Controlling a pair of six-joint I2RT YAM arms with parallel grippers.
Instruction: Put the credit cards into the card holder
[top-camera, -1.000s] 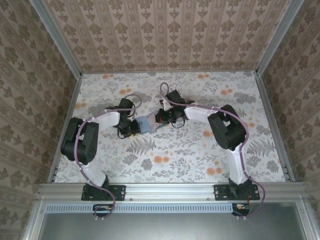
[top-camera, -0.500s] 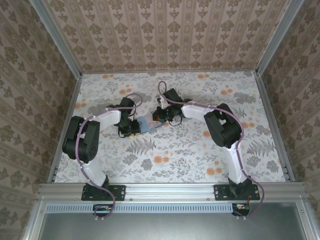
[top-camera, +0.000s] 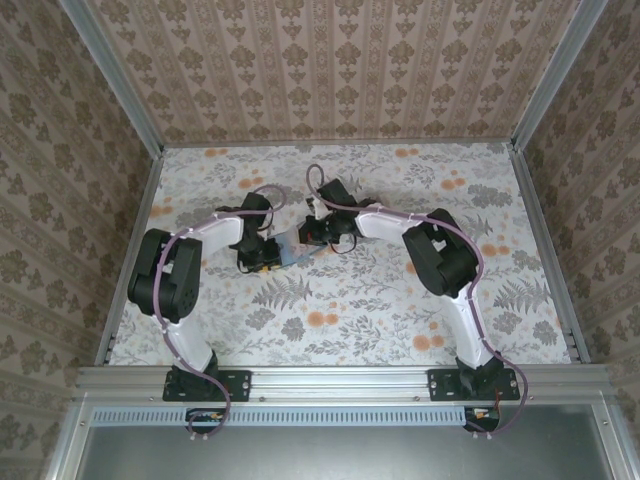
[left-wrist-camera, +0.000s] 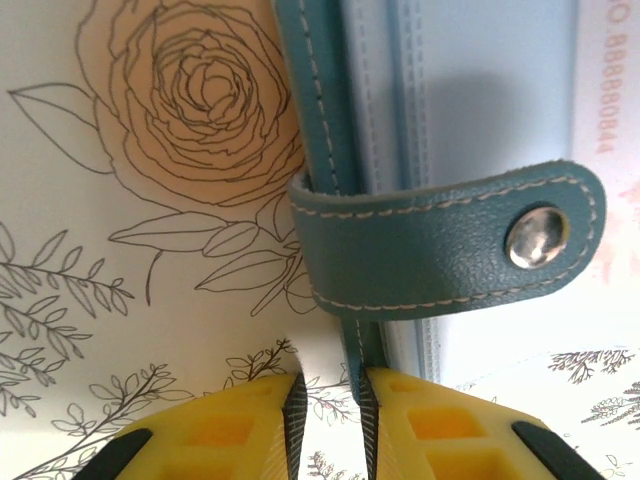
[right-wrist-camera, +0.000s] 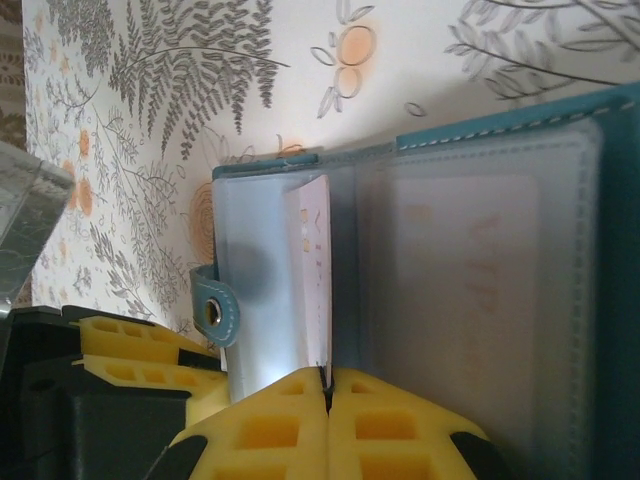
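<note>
step: insertion, by my read. The card is lined up at a sleeve of the open card holder and is not seated yet.
next: push the card sideways, long edge first, into the sleeve. That needs the leading edge kept in the slot mouth and the holder kept from sliding.
right gripper: jaws closed tight on the card's near end.
left gripper: jaws narrow, with the teal cover edge between them. Reads as a hold on the holder.
card axis: the long axis runs straight out from the right jaws. The far end points at the holder's teal outer edge. The card is seen nearly edge-on, tilted off the page.
card holder: mid worktop, between the two grippers and lying open. The snap strap is folded over the pale-blue inside.
other: one frosted sleeve looks loaded with a card already.
</note>
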